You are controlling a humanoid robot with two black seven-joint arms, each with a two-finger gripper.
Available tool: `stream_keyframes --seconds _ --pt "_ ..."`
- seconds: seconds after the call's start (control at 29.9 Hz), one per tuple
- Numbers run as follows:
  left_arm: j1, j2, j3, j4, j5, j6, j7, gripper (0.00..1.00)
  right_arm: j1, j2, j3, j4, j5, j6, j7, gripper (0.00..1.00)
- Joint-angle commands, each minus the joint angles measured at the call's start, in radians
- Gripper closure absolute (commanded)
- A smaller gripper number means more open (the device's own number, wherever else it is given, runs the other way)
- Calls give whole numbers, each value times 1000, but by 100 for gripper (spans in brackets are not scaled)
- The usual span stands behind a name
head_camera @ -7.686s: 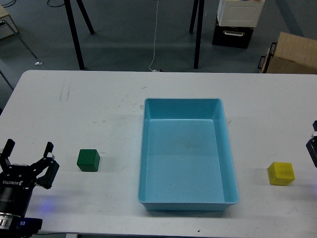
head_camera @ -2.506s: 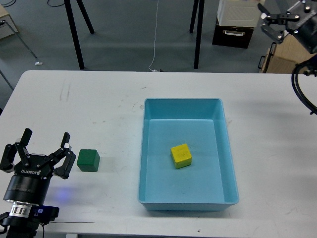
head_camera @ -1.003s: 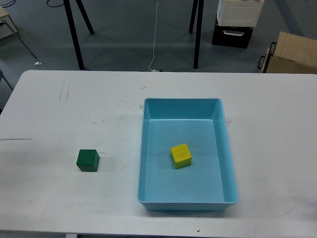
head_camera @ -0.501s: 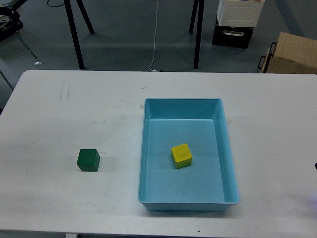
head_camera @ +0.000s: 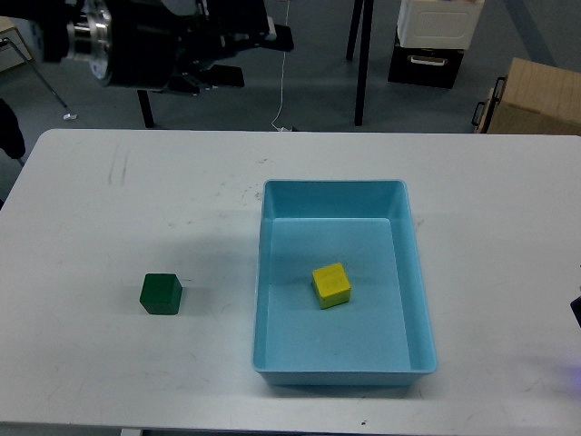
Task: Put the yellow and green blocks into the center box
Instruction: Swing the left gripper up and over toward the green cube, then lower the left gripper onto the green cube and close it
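Note:
The yellow block (head_camera: pixel 331 284) lies inside the light blue center box (head_camera: pixel 268 282), near its middle. The green block (head_camera: pixel 161 293) sits on the white table, left of the box and apart from it. My left arm reaches across the top left of the view, high above the table. Its gripper (head_camera: pixel 251 56) points right with two fingers spread, and it holds nothing. It is far above and behind the green block. Only a dark sliver of my right arm (head_camera: pixel 577 310) shows at the right edge.
The white table (head_camera: pixel 109 209) fills most of the view. Beyond its far edge are black stand legs (head_camera: pixel 363 64), a white cable on the floor, a white and black crate stack (head_camera: pixel 436 41) and a cardboard box (head_camera: pixel 536 95).

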Motion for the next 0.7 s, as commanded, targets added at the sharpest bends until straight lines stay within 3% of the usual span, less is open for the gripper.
stream_keyframes --seconds 0.0,0.13,0.33,0.67 --pt "-48 -162 210 55 32 0 11 0 0 1 0 -17 0 0 -1 0" --pt "-33 -227 328 60 113 0 13 0 0 1 -9 -31 0 0 -2 0" --pt "93 -202 411 58 208 0 16 0 0 1 -17 -43 0 0 -2 0" --pt "240 -79 408 61 328 0 14 0 3 -5 -22 -54 -2 0 -2 0"
